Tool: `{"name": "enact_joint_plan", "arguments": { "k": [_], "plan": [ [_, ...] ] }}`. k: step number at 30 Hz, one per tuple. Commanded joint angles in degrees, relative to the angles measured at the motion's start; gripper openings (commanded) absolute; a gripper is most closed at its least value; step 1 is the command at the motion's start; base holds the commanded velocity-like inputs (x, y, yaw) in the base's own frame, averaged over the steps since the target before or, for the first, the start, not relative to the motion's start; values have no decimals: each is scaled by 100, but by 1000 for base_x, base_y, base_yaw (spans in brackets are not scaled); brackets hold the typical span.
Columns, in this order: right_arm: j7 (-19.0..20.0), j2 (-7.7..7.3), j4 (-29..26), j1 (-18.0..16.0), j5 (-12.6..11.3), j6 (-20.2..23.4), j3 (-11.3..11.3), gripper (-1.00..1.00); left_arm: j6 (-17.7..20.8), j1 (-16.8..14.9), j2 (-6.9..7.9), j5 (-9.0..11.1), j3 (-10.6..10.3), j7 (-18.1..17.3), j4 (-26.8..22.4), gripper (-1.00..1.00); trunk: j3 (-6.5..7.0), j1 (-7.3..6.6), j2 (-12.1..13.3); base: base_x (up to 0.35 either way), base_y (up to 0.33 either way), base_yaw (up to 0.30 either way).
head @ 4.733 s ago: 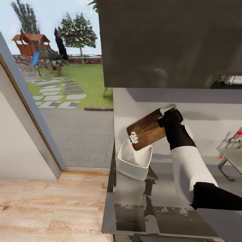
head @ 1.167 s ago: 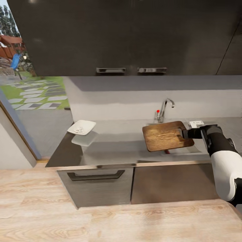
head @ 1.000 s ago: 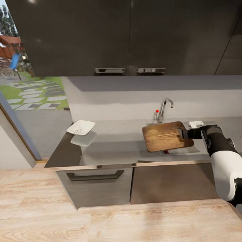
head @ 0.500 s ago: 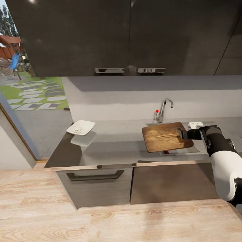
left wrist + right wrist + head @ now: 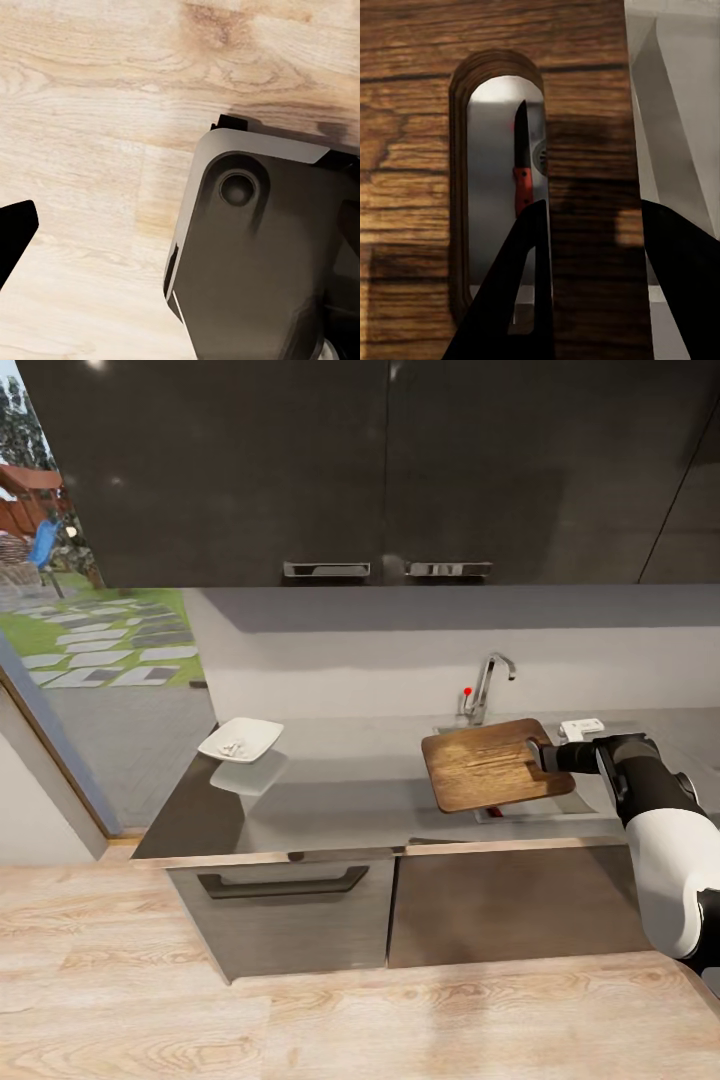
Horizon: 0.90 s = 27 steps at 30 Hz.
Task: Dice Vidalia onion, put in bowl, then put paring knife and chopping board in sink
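Our right pincer (image 5: pixel 548 758) pinches the chopping board (image 5: pixel 492 765) at its handle end, one finger passing through the slot-shaped hole, and it holds the board flat above the sink (image 5: pixel 545 805), probably so that it can go straight down into the basin. Through the slot, in the right wrist view, we see the paring knife (image 5: pixel 520 166) already lying under the pincer on the grey steel bottom, its dark blade pointing away and its handle red. The board is brown wood with clear grain and rounded corners. Far away from the pincer, at the other end of the glossy dark desk (image 5: pixel 330 790), stands the white squarish bowl (image 5: pixel 240 740) with small pale pieces inside. Of the left pincer we cannot tell the state; its camera looks at the light wooden floor (image 5: pixel 90 112).
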Motion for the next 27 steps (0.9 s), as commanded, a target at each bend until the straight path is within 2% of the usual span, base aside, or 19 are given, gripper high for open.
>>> {"name": "enact_joint_plan", "arguments": {
  "k": [1,7,21,27],
  "plan": [
    [53,3,-7,-6,55,13,-26,-100,-30,-10,-4,34,-48,0,20,100,-12,3,-12,0,0,0],
    [49,9,-6,-6,55,11,-20,-100,-36,-10,-4,34,-48,0,20,100,-12,3,-12,57,10,0],
    [49,12,2,-6,47,12,-17,-100,-37,-10,5,34,-48,0,20,100,-12,3,-12,246,161,0],
    [40,22,2,-6,45,21,-15,-100,-35,-10,-1,34,-48,0,20,100,-12,3,-12,52,51,0]
  ]
}}
